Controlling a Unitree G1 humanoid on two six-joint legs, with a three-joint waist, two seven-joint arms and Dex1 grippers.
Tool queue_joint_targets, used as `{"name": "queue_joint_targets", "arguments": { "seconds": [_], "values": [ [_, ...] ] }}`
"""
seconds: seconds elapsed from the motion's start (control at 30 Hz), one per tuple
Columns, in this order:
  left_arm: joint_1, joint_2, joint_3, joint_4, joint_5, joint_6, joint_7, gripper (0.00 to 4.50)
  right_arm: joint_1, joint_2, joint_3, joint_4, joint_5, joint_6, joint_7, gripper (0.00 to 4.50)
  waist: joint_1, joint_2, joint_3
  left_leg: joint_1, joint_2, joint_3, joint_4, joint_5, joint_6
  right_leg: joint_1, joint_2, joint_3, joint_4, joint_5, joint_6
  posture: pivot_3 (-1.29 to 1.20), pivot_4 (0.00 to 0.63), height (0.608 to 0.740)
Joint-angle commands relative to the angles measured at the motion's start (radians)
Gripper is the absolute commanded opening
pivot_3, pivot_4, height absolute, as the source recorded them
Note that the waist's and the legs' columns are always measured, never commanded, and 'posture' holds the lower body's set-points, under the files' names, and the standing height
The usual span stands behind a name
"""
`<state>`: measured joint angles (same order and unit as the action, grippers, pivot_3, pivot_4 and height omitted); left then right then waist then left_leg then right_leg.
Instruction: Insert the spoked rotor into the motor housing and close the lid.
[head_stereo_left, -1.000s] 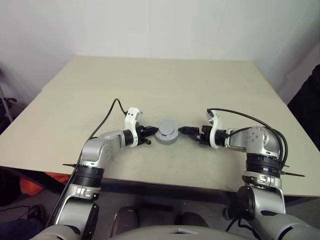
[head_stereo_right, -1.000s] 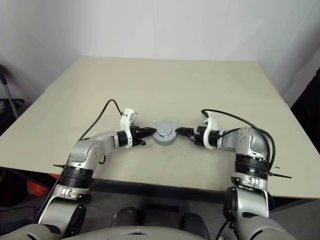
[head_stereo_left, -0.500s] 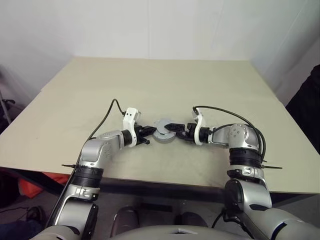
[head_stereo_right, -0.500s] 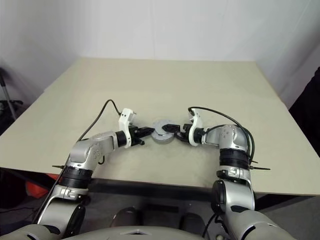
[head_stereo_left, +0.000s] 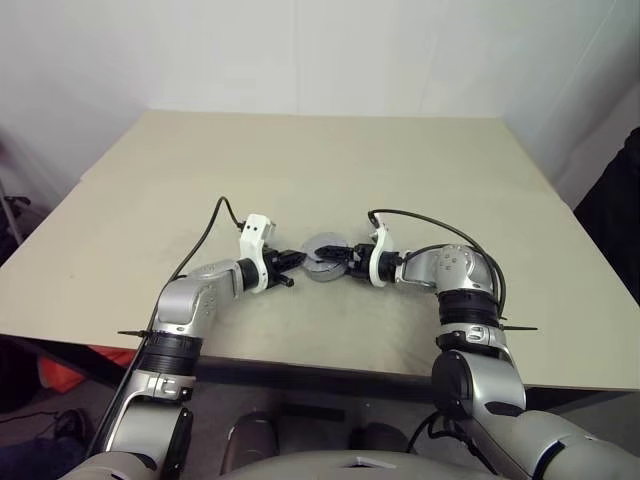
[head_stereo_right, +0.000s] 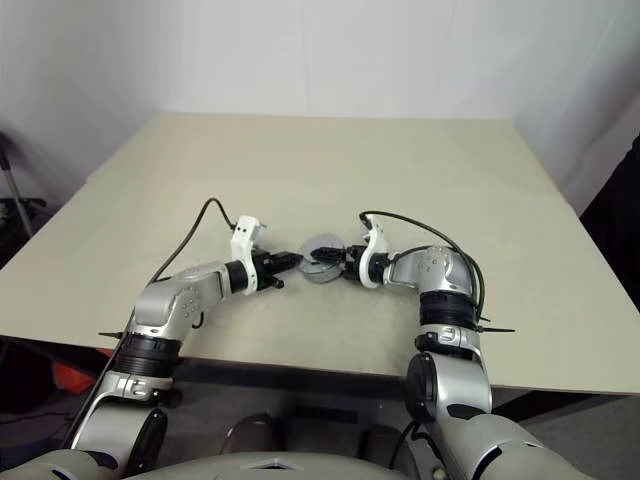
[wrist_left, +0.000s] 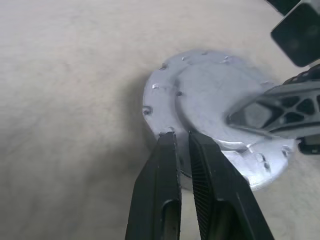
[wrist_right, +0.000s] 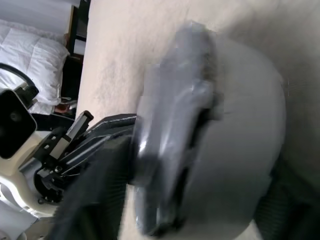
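no readable text, labels or numbers, views perhaps too blurred

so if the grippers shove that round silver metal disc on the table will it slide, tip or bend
The round silver metal disc looks like solid metal, so probably stiff and heavy for its size. Low and flat on the beige table, it would likely slide rather than tip. Its smooth rim may slip between fingertips.

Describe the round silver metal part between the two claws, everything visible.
The silver metal part is a round disc with a raised, smooth central dome and small marks dotting its flange. It sits on the beige table. The shut left claw presses at its rim; the right claw's finger lies across its top.
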<state>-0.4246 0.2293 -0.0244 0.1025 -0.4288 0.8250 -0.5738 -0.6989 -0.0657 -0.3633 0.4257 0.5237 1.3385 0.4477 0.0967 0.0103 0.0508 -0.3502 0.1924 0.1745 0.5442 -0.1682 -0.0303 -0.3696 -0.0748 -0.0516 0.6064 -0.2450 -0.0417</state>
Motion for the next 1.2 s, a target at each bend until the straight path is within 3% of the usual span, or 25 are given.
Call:
{"name": "queue_joint_targets", "arguments": {
  "seconds": [0.03, 0.37, 0.73, 0.93, 1.2],
  "values": [
    [-0.004, -0.011, -0.021, 0.014, 0.008, 0.002, -0.002, 0.45, -0.033, 0.015, 0.024, 0.021, 0.015, -0.007, -0.009, 2.24, 0.001, 0.000, 0.000, 0.000, 0.000, 0.000, 0.000, 0.000, 0.000, 0.000, 0.000, 0.000, 0.000, 0.000, 0.000, 0.00, 0.000, 0.740],
    [-0.022, -0.014, 0.011, 0.036, 0.003, -0.027, -0.004, 0.45, -0.056, -0.003, -0.023, 0.086, 0.023, -0.043, -0.063, 2.24, 0.002, 0.000, 0.000, 0.001, 0.000, 0.000, 0.000, 0.000, -0.001, 0.001, 0.000, 0.000, 0.000, -0.003, 0.006, 0.00, 0.000, 0.740],
    [-0.028, -0.079, 0.285, 0.005, -0.209, -0.011, 0.057, 0.45, -0.079, 0.010, -0.097, 0.110, 0.079, -0.046, -0.126, 2.24, -0.001, 0.000, 0.001, -0.001, 0.000, 0.000, 0.000, 0.000, 0.000, -0.001, 0.000, 0.000, 0.000, 0.000, -0.002, 0.00, 0.000, 0.740],
    [-0.003, -0.091, 0.397, -0.018, -0.324, 0.016, 0.106, 0.45, -0.151, 0.041, -0.223, 0.139, 0.145, -0.042, -0.211, 2.24, -0.001, -0.001, 0.003, -0.002, 0.000, 0.000, 0.000, 0.000, 0.000, -0.002, 0.000, 0.000, 0.000, 0.000, -0.002, 0.00, 0.000, 0.740],
    [0.056, -0.070, 0.428, -0.047, -0.380, 0.027, 0.142, 0.45, -0.249, 0.059, -0.312, 0.176, 0.184, -0.062, -0.298, 2.24, 0.005, -0.001, 0.004, -0.026, -0.001, 0.000, 0.003, -0.001, 0.002, -0.022, 0.001, -0.003, 0.002, 0.004, 0.002, 0.00, 0.000, 0.740]
  ]
}}
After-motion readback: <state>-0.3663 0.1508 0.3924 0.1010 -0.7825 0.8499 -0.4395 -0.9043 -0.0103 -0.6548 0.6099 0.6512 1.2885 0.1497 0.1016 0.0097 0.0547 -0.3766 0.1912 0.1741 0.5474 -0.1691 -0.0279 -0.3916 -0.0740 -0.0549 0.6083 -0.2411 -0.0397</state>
